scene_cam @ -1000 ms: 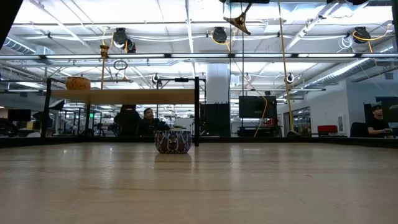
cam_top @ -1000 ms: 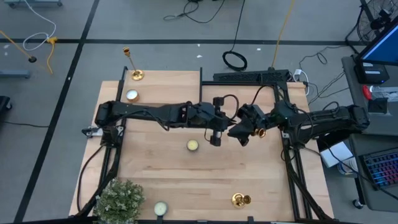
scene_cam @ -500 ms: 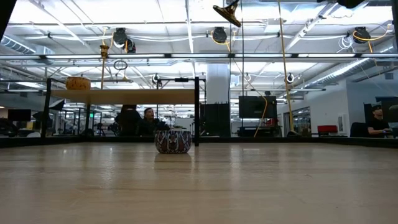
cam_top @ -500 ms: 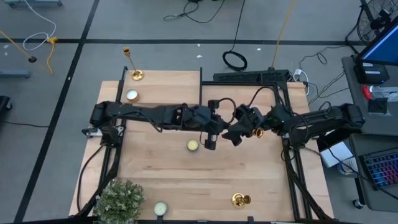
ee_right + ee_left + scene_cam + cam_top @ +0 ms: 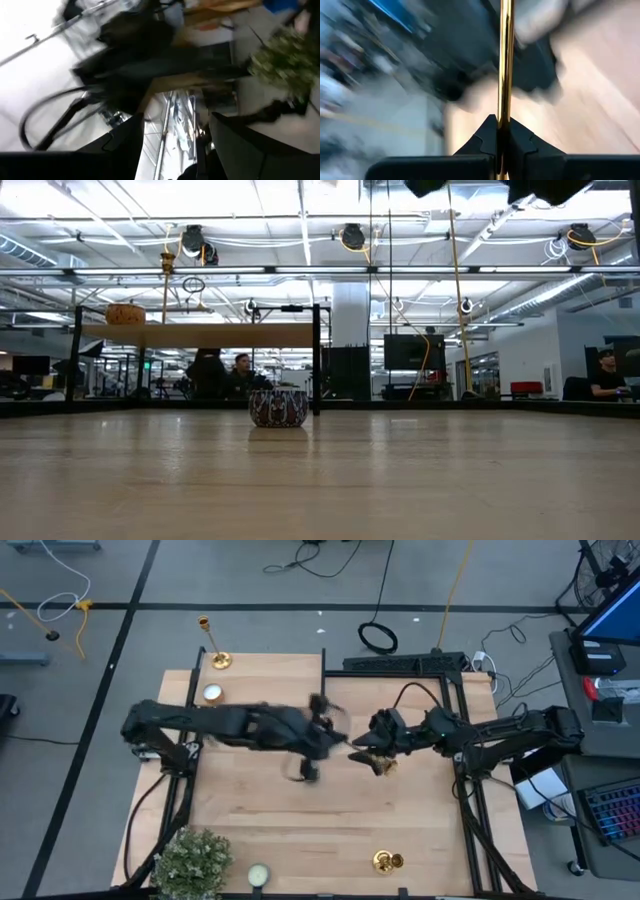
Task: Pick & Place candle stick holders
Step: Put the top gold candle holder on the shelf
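Left wrist view showed the left gripper (image 5: 502,134) clamped tight on a gold candlestick (image 5: 506,60), thin stem running straight up between the fingers (image 5: 482,140). From above, met the right gripper (image 5: 368,748) over the middle of the table (image 5: 420,830), blurry there. Right wrist view had the right fingers (image 5: 125,142) spread apart, nothing between them. Second candlestick (image 5: 388,861) lay near the front edge, third candlestick (image 5: 212,643) stood off the back left corner. Also spotted a plant (image 5: 190,862), front left.
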